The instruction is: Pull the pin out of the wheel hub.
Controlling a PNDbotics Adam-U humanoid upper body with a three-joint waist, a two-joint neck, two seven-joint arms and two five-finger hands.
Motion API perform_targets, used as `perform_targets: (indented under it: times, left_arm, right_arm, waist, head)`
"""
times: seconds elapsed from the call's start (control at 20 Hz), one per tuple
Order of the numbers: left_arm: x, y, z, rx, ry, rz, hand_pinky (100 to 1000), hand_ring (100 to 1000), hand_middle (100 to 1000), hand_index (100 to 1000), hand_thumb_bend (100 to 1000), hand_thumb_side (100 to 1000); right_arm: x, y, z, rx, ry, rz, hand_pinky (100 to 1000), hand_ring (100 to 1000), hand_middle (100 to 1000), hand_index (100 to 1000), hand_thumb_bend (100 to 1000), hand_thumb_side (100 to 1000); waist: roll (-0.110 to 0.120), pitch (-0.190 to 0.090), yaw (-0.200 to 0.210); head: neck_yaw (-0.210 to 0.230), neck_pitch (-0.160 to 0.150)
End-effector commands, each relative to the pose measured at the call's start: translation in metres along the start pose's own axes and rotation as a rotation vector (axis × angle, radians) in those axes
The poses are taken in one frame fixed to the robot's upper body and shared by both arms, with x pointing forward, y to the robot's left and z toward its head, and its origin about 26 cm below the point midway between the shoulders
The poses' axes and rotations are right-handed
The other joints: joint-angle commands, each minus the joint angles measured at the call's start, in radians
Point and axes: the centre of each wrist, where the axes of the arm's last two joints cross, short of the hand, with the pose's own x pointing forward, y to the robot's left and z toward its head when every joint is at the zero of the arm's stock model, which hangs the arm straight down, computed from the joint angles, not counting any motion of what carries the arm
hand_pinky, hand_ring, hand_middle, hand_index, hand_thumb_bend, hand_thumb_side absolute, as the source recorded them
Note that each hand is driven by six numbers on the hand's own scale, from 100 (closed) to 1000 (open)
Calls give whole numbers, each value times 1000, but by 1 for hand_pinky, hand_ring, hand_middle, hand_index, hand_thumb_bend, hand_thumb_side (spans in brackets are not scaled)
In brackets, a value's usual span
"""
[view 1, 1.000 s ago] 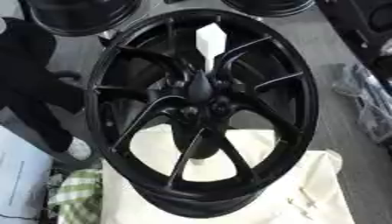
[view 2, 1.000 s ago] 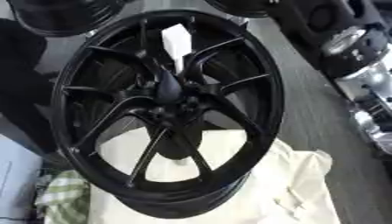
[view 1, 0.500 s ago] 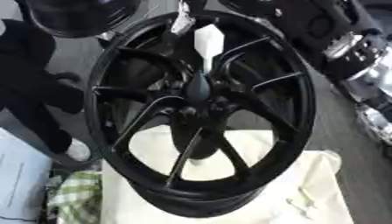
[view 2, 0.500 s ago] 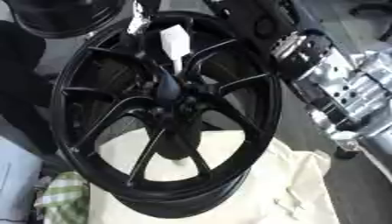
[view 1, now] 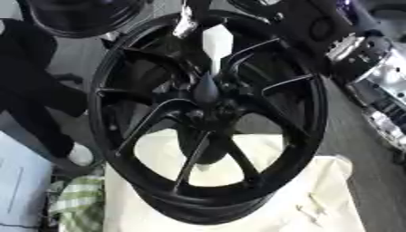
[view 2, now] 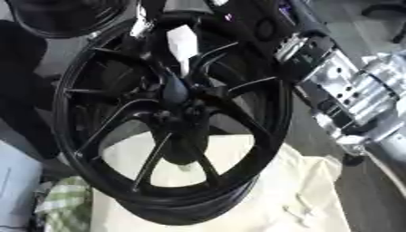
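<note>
Pin [view 1: 208, 86] sits in the hub [view 1: 210, 106] — white faceted top end [view 1: 216, 41] standing up behind a separate dark cone, toward the far rim. Long axis runs roughly vertical in view, tilted a little to the right at the top, so my read is the pull goes along that line, out of the hub face toward the top end. Wheel [view 1: 119, 136] lies roughly flat, face up, on a cream cloth [view 1: 333, 190], spokes fanning out around the pin. Right arm [view 2: 341, 90] comes in from the upper right — silver and black forearm alongside the wheel's right rim, its dark upper part reaching over the top of the rim toward the pin's white end. The right hand itself shows as a silver part over the top of the rim, just left of the pin's white end; it is open and doesn't appear to touch the pin. Left hand not visible in either view. Right side is clearly the nearer one; the pin lies down and left of where that arm enters. Pin looks still seated, so extraction not done yet.
</note>
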Motion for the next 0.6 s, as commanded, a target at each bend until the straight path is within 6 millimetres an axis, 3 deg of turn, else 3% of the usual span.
perform_targets:
  times: [0.05, 0.6]
  left_arm:
    - [10, 4, -6, -12, -37, -20, 783, 748, 784, 785, 190, 860]
    - [9, 6, -6, -9, -34, -28, 783, 747, 781, 785, 190, 862]
  right_arm:
    - [2, -17, 13, 31, -33, 56, 847, 779, 764, 843, 594, 309]
    - [-4, -11, 29, 40, -37, 29, 837, 769, 755, 850, 614, 344]
  waist:
    - [2, -18, 0]
    - [-1, -15, -8]
  head:
    - [4, -1]
    - [11, -1]
